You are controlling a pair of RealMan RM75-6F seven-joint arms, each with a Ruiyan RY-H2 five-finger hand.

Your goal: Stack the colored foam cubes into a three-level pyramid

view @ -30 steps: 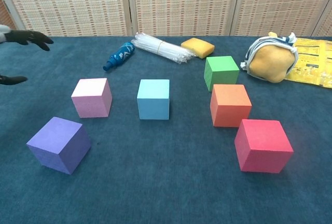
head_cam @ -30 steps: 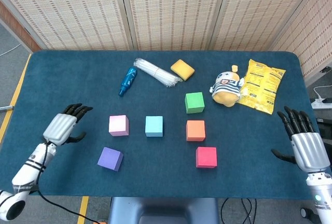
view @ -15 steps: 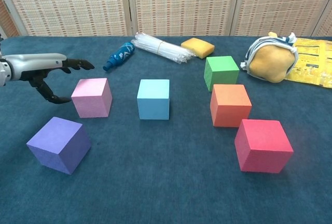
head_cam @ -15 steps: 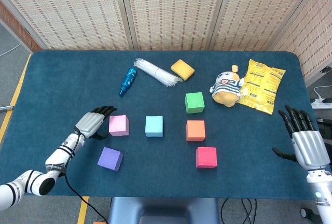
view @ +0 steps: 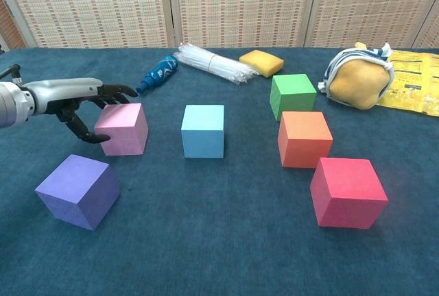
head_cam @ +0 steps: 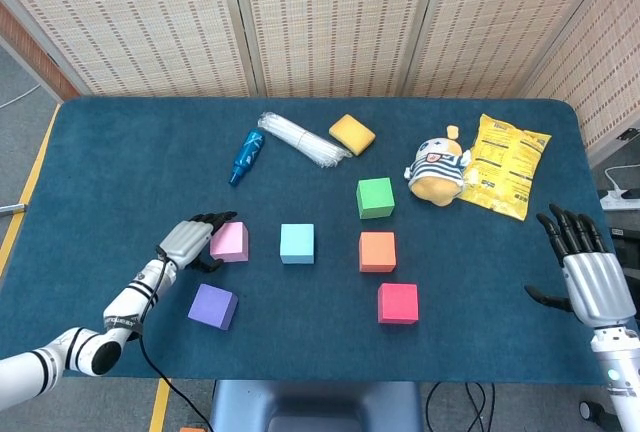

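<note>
Several foam cubes lie apart on the blue table: pink (head_cam: 229,241) (view: 123,129), light blue (head_cam: 297,243) (view: 203,131), purple (head_cam: 212,305) (view: 77,191), green (head_cam: 375,197) (view: 292,95), orange (head_cam: 377,251) (view: 304,138) and red (head_cam: 398,303) (view: 347,192). My left hand (head_cam: 188,242) (view: 82,99) reaches the pink cube's left side, fingers spread over its top edge and thumb low beside it, holding nothing. My right hand (head_cam: 585,267) hovers open at the table's right edge, far from the cubes.
At the back lie a blue bottle (head_cam: 246,155), a bundle of clear straws (head_cam: 300,139), a yellow sponge (head_cam: 352,134), a plush toy (head_cam: 436,172) and a yellow snack bag (head_cam: 507,178). Woven screens stand behind the table.
My left hand has travelled right from the table's left side up to the pink cube. The right hand and all cubes have stayed put.
</note>
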